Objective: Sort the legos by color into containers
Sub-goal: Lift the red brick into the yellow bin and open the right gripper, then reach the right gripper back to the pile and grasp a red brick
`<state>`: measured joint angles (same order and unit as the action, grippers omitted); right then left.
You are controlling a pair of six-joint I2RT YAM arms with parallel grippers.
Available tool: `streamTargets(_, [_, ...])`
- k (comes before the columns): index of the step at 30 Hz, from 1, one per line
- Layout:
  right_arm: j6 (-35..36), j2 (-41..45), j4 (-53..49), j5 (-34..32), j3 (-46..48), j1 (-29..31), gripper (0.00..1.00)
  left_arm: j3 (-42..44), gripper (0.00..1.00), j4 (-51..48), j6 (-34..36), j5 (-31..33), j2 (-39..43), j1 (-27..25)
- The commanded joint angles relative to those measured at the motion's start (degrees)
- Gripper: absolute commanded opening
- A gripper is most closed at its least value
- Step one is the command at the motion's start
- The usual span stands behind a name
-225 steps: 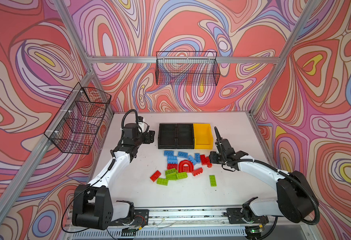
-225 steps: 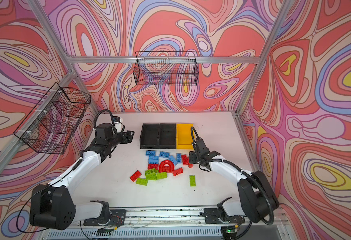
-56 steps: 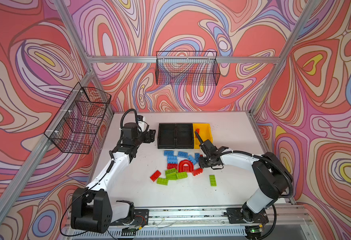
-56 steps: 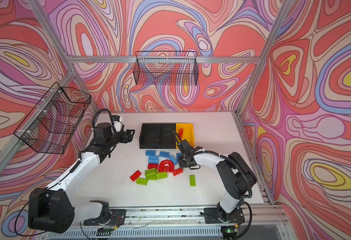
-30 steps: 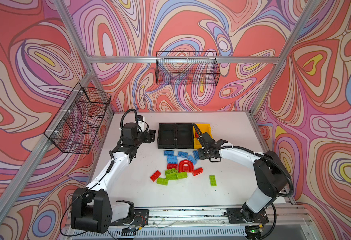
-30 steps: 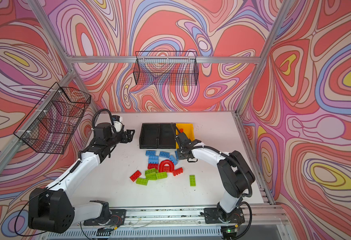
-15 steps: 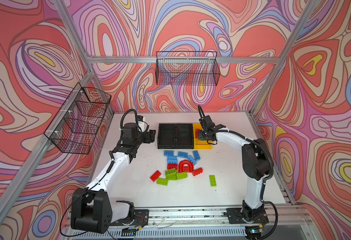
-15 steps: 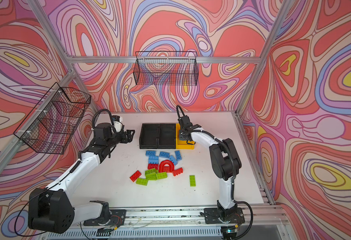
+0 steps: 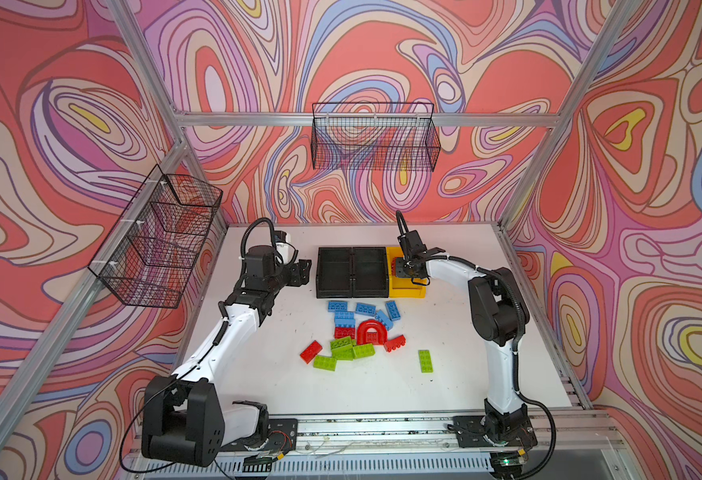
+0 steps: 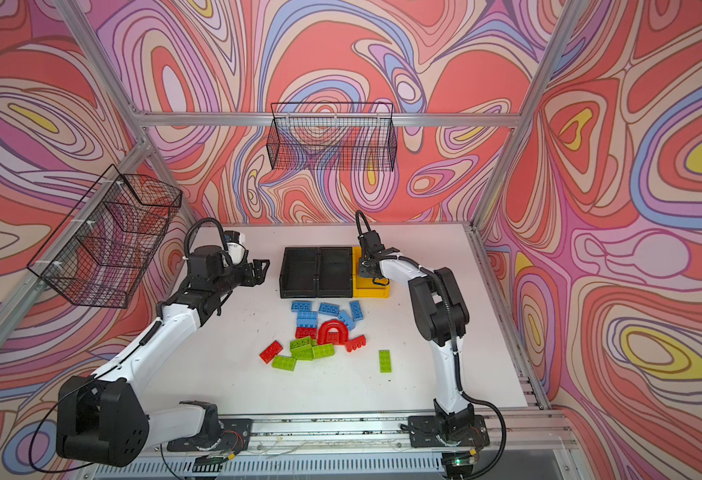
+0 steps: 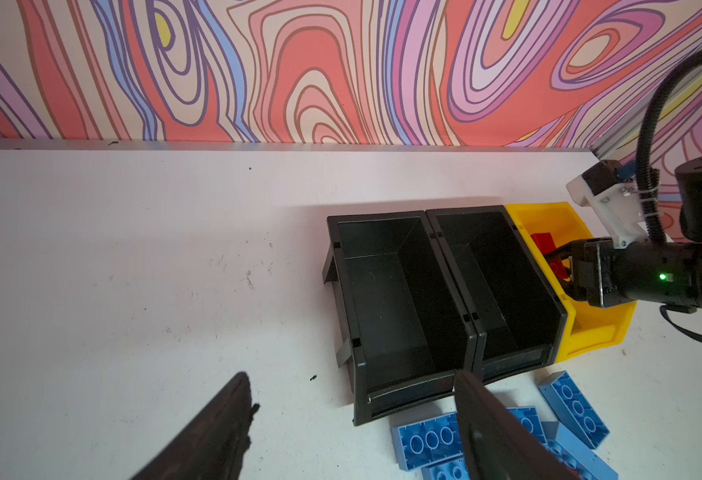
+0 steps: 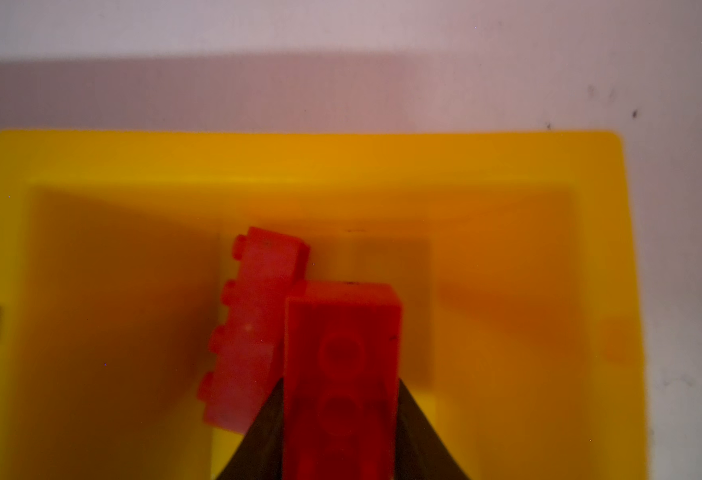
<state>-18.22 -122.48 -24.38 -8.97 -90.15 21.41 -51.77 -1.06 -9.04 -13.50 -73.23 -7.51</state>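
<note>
So, red brick (image 12: 341,332) over the yellow bin (image 12: 507,166)
Right gripper (image 12: 341,386) clamps its long sides, with a second red brick (image 12: 253,324) lying in the bin just beside it.

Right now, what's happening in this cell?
Lego sorting by color is under way. The right gripper is down in the yellow bin with a red brick between its fingers, next to another red brick already lying there. The left gripper is open and empty beside the two black bins, which look empty. Blue, green and red bricks plus a red arch are on the table.
</note>
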Motion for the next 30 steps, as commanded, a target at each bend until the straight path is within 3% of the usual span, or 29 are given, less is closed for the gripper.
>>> streamTargets(1, [-0.92,-0.30,2.17,1.44,-0.76,-0.23,0.46,-1.76,0.79,-0.50,0.42,-0.03,0.55,-0.14])
streamTargets(8, [0.30,6.16,-0.21,1.25,0.43,-0.11,0.58,-1.84,0.79,-0.59,0.39,-0.08,0.55,-0.14])
streamTargets(12, [2.79,12.56,-2.03,3.18,3.80,0.80,0.58,-1.76,0.79,-0.70,0.59,0.05,0.62,-0.14])
streamTargets(16, [2.62,19.16,-8.65,0.61,7.28,3.51,0.58,-1.75,0.79,-0.88,1.00,0.74,0.56,-0.14])
streamTargets(20, [-10.27,27.97,-12.37,-7.97,15.79,9.42,0.58,-1.84,0.79,-0.87,0.94,0.46,-0.04,-0.14])
streamTargets(25, [-34.59,34.51,-12.41,-4.38,27.82,18.01,0.62,-2.12,0.79,-1.06,0.61,-0.21,-0.91,-0.14])
streamTargets(30, [-44.75,35.63,-12.40,-6.18,33.72,25.97,0.64,-2.20,0.79,-1.23,1.12,0.67,-1.12,-0.14])
